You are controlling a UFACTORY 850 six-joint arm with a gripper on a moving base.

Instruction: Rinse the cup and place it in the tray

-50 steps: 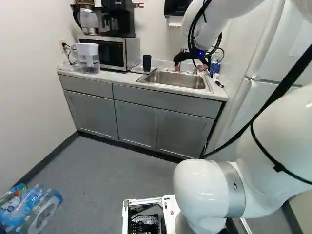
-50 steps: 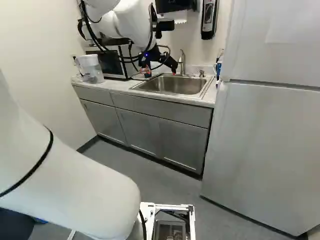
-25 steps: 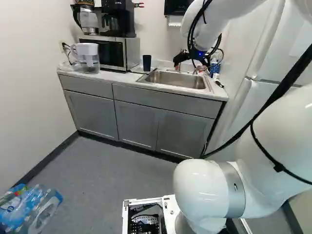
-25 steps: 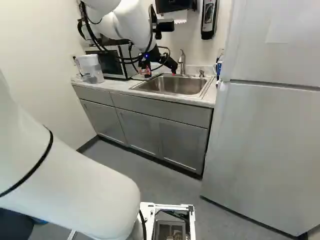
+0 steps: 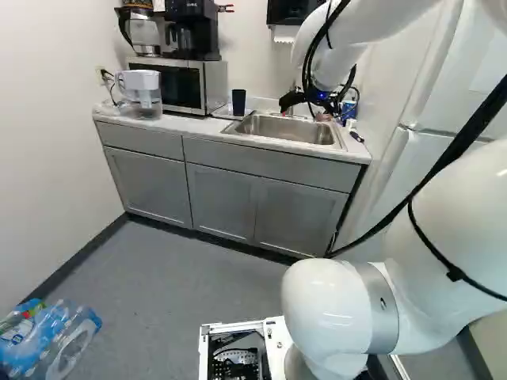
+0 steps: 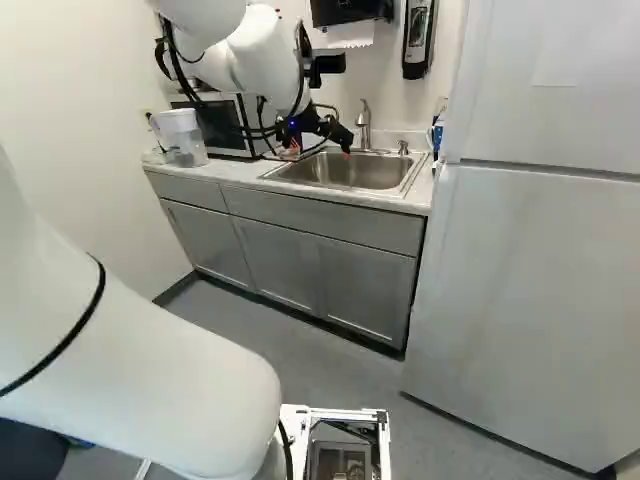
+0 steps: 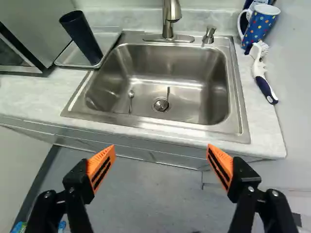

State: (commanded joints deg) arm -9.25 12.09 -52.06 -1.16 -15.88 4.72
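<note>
Over the front of the sink, my gripper (image 6: pixel 338 137) hangs in the right base view. In the wrist view the gripper (image 7: pixel 161 151) is wide open, its orange pads apart with only floor and cabinet front showing between them. A dark cup (image 7: pixel 81 36) stands on a shallow tray (image 7: pixel 104 40) beside the sink, on the microwave side; the left base view shows this cup (image 5: pixel 238 103) too. On the sink's other side is a blue dotted mug (image 7: pixel 262 23). Neither is touched by the fingers.
The sink (image 7: pixel 233 92) holds a small spoon (image 7: pixel 131 99) near its drain, with a faucet (image 7: pixel 171 14) behind. A brush (image 7: pixel 262 77) lies beside the sink. A microwave (image 5: pixel 214 85) and pitcher (image 5: pixel 142 89) share the counter; the fridge (image 6: pixel 530 280) stands at its end.
The arm's far end has shifted slightly, and the gripper has moved a little toward the microwave side and tilted. Its fingers stay open. The base and the counter things have not moved.
</note>
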